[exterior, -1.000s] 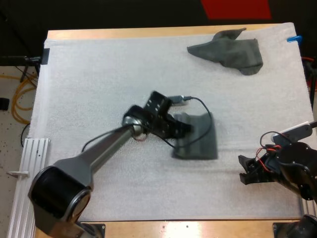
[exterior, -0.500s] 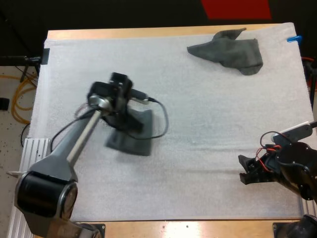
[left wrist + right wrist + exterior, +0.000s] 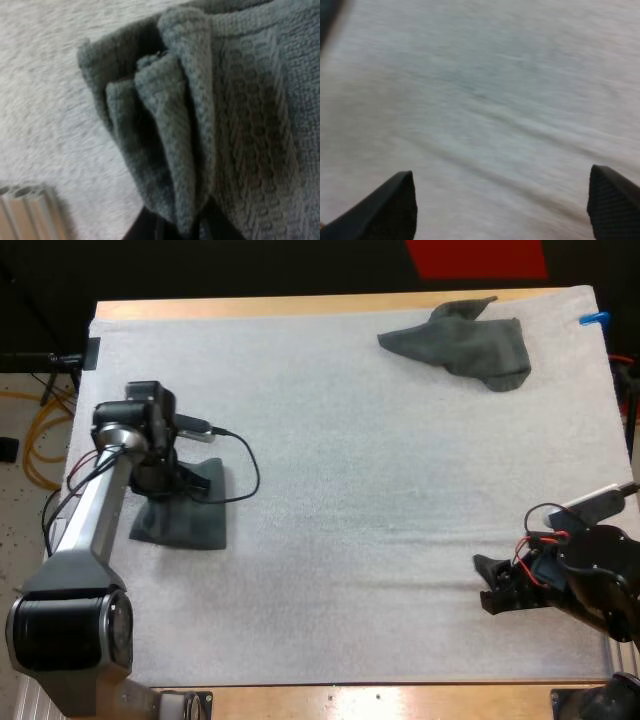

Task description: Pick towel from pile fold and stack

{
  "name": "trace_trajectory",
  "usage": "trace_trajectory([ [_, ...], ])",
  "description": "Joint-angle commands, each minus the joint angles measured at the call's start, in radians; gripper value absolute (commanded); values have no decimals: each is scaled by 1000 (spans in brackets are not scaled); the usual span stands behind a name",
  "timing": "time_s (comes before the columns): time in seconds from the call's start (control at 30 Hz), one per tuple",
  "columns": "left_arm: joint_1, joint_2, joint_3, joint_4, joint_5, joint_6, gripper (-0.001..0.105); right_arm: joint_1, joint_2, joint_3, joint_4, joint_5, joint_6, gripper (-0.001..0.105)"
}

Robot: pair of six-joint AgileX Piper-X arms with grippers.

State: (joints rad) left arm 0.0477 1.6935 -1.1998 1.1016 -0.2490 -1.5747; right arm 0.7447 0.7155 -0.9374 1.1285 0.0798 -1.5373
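A wooden surface (image 3: 300, 306) carries a white textured mat (image 3: 350, 490) that covers nearly all of it. Taking the mat as a clock face seen from behind the two arms, a folded dark grey-green towel (image 3: 190, 525) is being carried at about 9 o'clock, close to the mat's left edge. The left arm reaches up along that edge, and its left tool (image 3: 172, 485) holds the towel's far end. Seen from the left wrist, the two black fingers of the left tool (image 3: 182, 227) are closed tight on a thick fold of the towel (image 3: 240, 125), pinching it from both sides. The woven layers bunch up in rounded ridges just above the fingers, with bare mat beside them.

A second dark grey-green towel, crumpled into a loose heap (image 3: 465, 345), sits at about 1 o'clock, near the far edge of the mat and well apart from the folded one.

The right tool (image 3: 487, 585) hangs over bare mat at about 4 o'clock. From the right wrist, its two black fingers stand wide apart around nothing, and the right tool (image 3: 505, 210) has only white mat beneath it.
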Motion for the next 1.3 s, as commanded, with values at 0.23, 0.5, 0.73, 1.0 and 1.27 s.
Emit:
trace_trajectory([
  [0.23, 45, -11, -5, 9, -19, 63, 0, 3, -5, -8, -120, -86, -8, 69],
  [0.5, 45, -11, -5, -3, -52, 143, 21, 3, -5, -8, -121, -143, -4, 69],
  [0.73, 43, -33, -8, -4, -219, 143, 48, 3, -5, -8, -121, -149, -3, 69],
  [1.0, 51, -179, -8, 46, -57, 75, 48, 3, -5, -8, -121, -149, -3, 69],
  [1.27, 130, -215, 29, 72, 256, 23, 48, 3, -5, -8, -121, -149, -3, 69],
])
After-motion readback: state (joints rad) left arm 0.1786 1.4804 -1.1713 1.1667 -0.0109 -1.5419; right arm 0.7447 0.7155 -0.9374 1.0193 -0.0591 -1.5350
